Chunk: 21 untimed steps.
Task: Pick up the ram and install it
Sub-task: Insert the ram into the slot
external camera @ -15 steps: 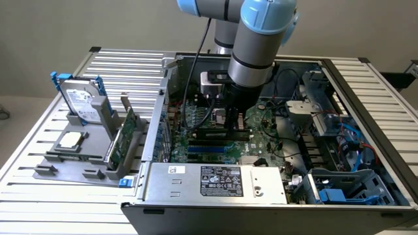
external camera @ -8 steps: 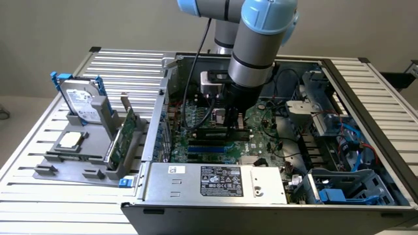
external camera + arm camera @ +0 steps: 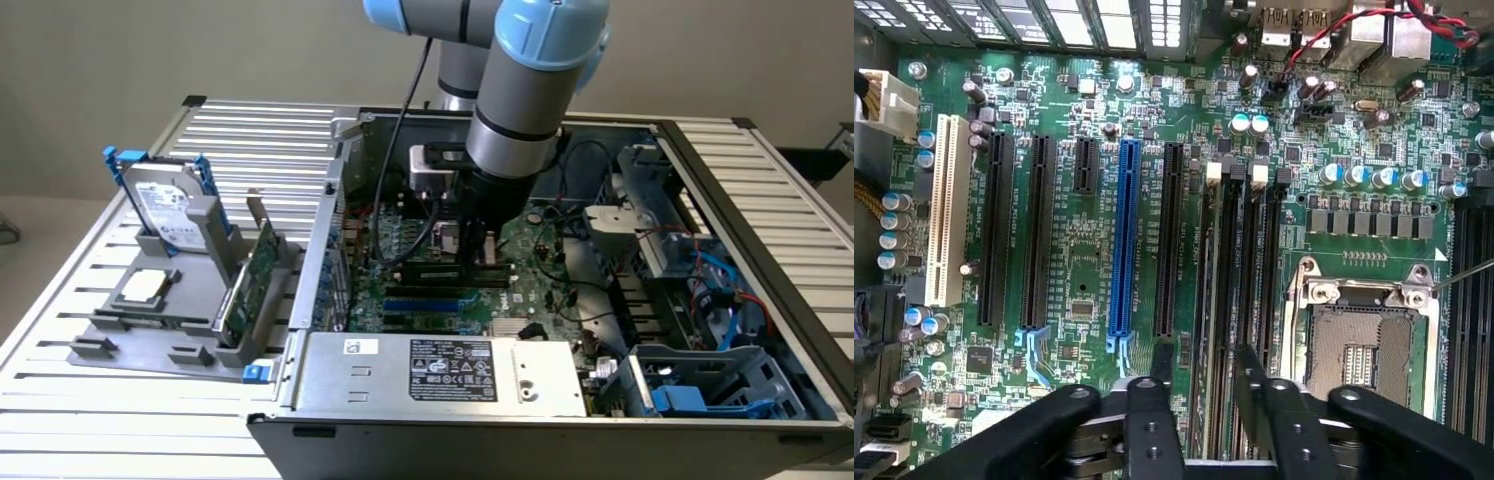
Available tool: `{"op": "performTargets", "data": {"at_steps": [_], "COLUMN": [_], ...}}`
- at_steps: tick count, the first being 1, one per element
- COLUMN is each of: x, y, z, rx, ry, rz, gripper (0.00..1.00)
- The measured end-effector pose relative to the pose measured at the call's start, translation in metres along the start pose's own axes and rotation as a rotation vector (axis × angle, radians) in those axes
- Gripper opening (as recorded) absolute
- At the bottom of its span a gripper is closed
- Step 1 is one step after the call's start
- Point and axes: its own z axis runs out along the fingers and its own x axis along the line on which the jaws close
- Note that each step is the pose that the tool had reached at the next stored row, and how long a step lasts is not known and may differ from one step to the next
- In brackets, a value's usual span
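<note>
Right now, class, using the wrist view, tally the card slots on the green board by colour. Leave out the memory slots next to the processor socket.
White slots: 1
Blue slots: 1
Black slots: 4, one of them short
Total: 6

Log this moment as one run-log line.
claw: inside open case | position: over memory slots | adjacent: empty CPU socket
</note>
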Motion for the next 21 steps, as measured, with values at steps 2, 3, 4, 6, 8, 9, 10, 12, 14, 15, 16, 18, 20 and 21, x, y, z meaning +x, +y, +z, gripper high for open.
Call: {"op": "performTargets", "data": {"at_steps": [2,3,4,6,8,9,10,12,14,15,16,18,20,21], "x": [0.0000,0.0000,0.0000,0.0000,0.0000,0.0000,0.0000,0.0000,0.0000,0.0000,0.0000,0.0000,0.0000,0.0000], "y": [0.0000,0.0000,0.0000,0.0000,0.0000,0.0000,0.0000,0.0000,0.0000,0.0000,0.0000,0.0000,0.0000,0.0000], "z": [0.0000,0.0000,0.0000,0.0000,0.0000,0.0000,0.0000,0.0000,0.0000,0.0000,0.0000,0.0000,-0.0001,-0.0006], "rx": [-0.0015,-0.0025,-0.0035,-0.0062,-0.0084,-0.0088,-0.0089,-0.0090,-0.0090,-0.0090,-0.0090,-0.0090,-0.0090,-0.0090], "ry": [-0.0001,-0.0001,-0.0001,-0.0003,-0.0004,-0.0004,-0.0005,-0.0005,-0.0004,-0.0005,-0.0005,-0.0005,-0.0008,-0.0007], "rz": [0.000,0.000,0.000,0.000,0.000,0.000,0.000,0.000,0.000,0.000,0.000,0.000,0.000,0.000], "gripper": [0.33,0.27,0.27,0.24,0.18,0.18,0.18,0.13,0.13,0.13,0.13,0.13,0.13,0.13]}}
